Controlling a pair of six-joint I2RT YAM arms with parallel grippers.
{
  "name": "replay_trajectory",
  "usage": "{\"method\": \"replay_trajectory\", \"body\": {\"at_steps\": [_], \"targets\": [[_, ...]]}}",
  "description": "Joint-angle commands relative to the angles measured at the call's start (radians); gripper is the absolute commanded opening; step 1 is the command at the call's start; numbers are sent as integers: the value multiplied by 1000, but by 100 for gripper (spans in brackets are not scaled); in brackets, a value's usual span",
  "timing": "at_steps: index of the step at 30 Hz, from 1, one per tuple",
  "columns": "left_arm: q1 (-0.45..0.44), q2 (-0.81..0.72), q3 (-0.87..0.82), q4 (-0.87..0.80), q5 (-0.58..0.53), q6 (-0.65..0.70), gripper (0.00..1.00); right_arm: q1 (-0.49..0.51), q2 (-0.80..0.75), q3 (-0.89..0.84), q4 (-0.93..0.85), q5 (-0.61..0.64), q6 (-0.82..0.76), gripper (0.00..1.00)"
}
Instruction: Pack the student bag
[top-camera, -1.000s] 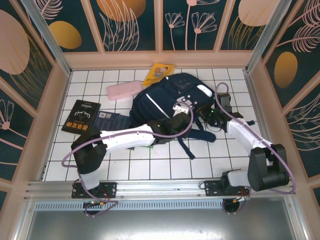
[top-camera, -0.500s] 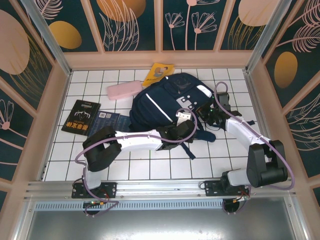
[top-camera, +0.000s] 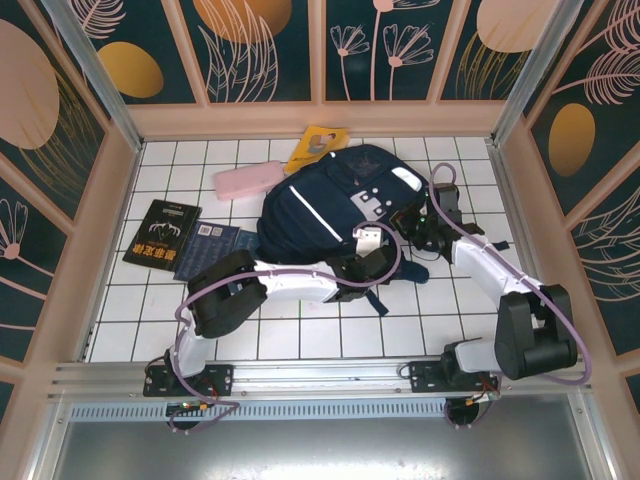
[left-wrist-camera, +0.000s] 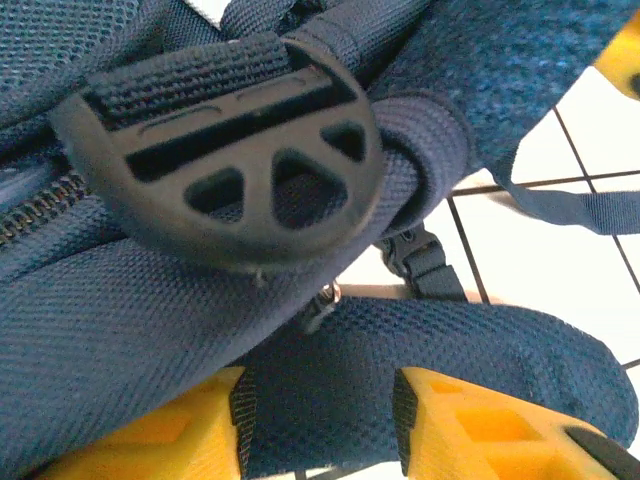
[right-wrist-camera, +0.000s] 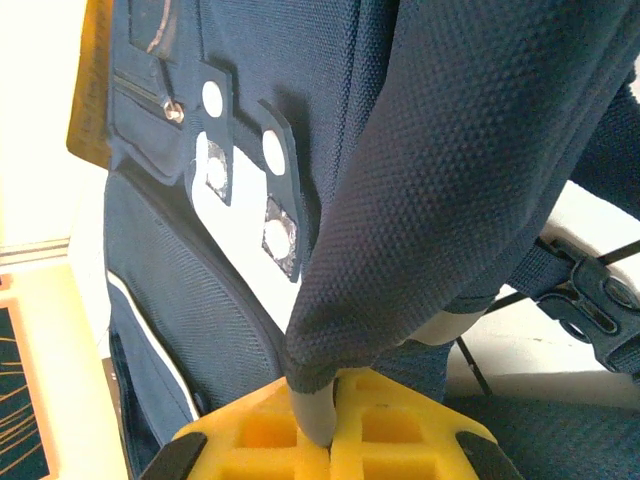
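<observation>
The student bag (top-camera: 325, 200), a big navy backpack with white stripes, lies in the middle of the tiled floor. My left gripper (top-camera: 368, 241) is at its near right edge. In the left wrist view its yellow fingers (left-wrist-camera: 190, 430) are part open around a padded navy shoulder strap (left-wrist-camera: 330, 370), with a black plastic buckle (left-wrist-camera: 230, 150) just above. My right gripper (top-camera: 413, 223) is at the bag's right side. It is shut (right-wrist-camera: 330, 425) on a fold of the bag's navy fabric (right-wrist-camera: 450, 180), with a grey edge pinched between the pads.
A black book (top-camera: 162, 232) and a dark blue booklet (top-camera: 215, 241) lie left of the bag. A pink case (top-camera: 250, 181) sits at its upper left and a yellow item (top-camera: 315, 146) behind it. Wooden walls enclose the floor on three sides.
My left arm swung right and its gripper drew back toward the near side along the bag's edge. The bag's left bulk shifted slightly. My right gripper kept its hold and barely moved.
</observation>
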Motion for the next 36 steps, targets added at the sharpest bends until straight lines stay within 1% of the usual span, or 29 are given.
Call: {"method": "replay_trajectory", "body": {"at_steps": [1, 5, 10, 12, 16, 17, 19, 20, 21, 22, 28, 36], "targets": [[23, 27, 32, -23, -83, -36, 43, 16, -47, -6, 125, -63, 25, 0], [40, 37, 45, 8, -95, -22, 44, 17, -51, -16, 125, -72, 24, 0], [48, 67, 97, 9, -115, -9, 44, 17, -54, -28, 120, -72, 19, 0], [53, 84, 119, -7, -117, -9, 42, 15, -54, -30, 120, -74, 20, 0], [63, 93, 127, -15, -144, -15, 36, 15, -58, -33, 118, -77, 16, 0], [67, 93, 125, -12, -148, -17, 32, 16, -60, -37, 117, -79, 16, 0], [72, 91, 125, -10, -158, -17, 17, 14, -65, -45, 117, -77, 18, 0], [73, 88, 125, -14, -164, -17, 13, 13, -68, -49, 116, -75, 18, 0], [75, 84, 123, -18, -170, -18, 5, 11, -70, -54, 116, -74, 19, 0], [75, 77, 117, -21, -175, -21, 0, 4, -71, -56, 115, -75, 18, 0], [75, -21, -6, 1, -158, -60, 0, -45, -74, -63, 101, -61, -2, 0], [75, -180, -195, -49, -152, -120, 0, -108, -66, -63, 97, -55, -33, 0]]}}
